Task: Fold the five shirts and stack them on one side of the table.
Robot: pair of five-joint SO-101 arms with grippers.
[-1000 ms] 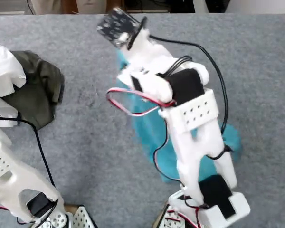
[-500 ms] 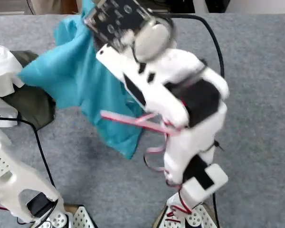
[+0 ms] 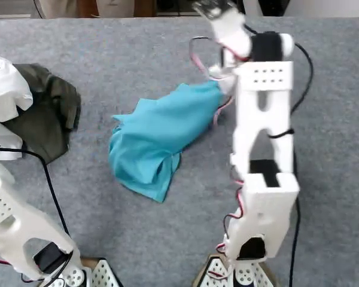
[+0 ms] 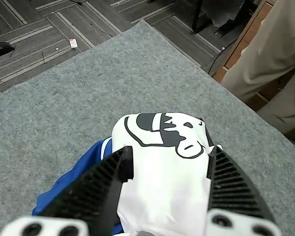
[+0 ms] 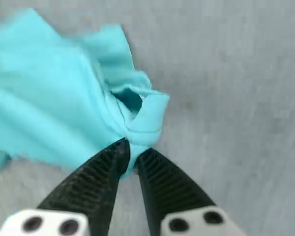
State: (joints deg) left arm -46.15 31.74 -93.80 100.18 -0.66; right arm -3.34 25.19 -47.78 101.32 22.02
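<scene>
Pinching a crumpled teal cloth shirt [image 3: 155,137] at the middle of the grey table [image 3: 329,72].
Right gripper [image 5: 130,147] clamps its far right end; left gripper [image 4: 169,150] is partly open over a white printed shirt [image 4: 160,191] at the left edge.

The right arm [image 3: 263,131] is stretched out long from its base at the near edge toward the far side of the table, with the wrist bent downward. The right gripper [image 5: 132,150] has its two black fingers pressed together on a fold of the turquoise shirt [image 5: 54,98]. The left arm [image 3: 18,230] stands high at the near left corner, and the left gripper [image 4: 169,152] points out at a slant with its fingers partly open.
</scene>
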